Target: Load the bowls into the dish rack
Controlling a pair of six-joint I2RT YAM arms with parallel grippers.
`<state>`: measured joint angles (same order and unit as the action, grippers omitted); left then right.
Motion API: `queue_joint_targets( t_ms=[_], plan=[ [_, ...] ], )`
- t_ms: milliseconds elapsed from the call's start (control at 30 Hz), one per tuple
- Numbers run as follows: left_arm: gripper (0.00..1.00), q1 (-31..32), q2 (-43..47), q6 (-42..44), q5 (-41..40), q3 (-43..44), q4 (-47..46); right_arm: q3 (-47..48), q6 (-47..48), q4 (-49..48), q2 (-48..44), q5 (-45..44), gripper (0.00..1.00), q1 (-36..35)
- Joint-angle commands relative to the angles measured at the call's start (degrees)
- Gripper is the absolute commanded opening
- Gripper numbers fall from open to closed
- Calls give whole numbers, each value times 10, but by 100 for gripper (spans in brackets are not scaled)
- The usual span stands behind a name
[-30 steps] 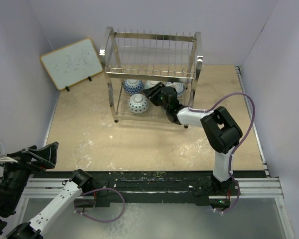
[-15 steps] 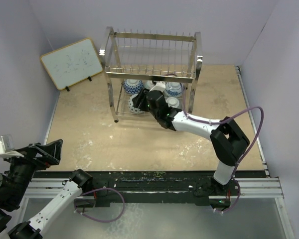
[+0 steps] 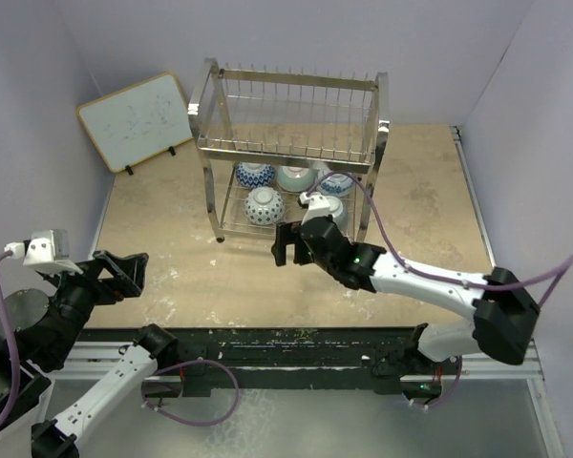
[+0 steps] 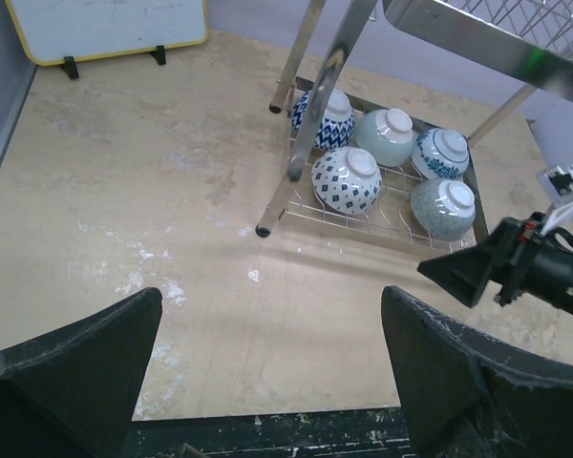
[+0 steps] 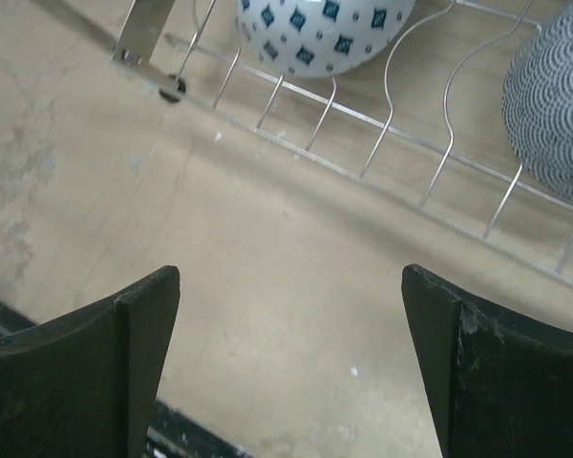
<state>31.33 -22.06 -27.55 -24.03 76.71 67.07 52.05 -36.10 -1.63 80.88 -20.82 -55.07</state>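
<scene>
pale lilac walls enclose a scuffed beige tabletop (image 3: 172, 258), a whiteboard (image 3: 137, 120) leaning at back-left.

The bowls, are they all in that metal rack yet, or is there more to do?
Looks finished. Upside down on the lower shelf of the dish rack sit all five: zigzag bowl, mint bowl, floral bowl, diamond bowl, pale bowl. Nothing in hand: right gripper and left gripper are open and empty, outside the rack. No bowl shows on the table, so nothing seems left.
</scene>
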Motion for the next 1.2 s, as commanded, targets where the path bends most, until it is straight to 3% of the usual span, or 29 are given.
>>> queue_joint_targets(
  t_ms=[0,200,533,833,1167],
  plan=[
    [99,4,-14,-7,13,-18,-49,-54,30,-4,-98,37,99,-10],
    [99,4,-13,-9,18,-43,-67,-90,35,-20,-136,78,99,-11],
    [99,4,-16,-15,29,-74,-89,-116,16,56,-196,35,99,-11],
    [99,4,-10,-26,38,-107,-103,-178,-7,64,-282,63,99,-17],
    [99,4,-20,-29,43,-130,-124,-167,-6,126,-321,-6,99,-21]
  ],
)
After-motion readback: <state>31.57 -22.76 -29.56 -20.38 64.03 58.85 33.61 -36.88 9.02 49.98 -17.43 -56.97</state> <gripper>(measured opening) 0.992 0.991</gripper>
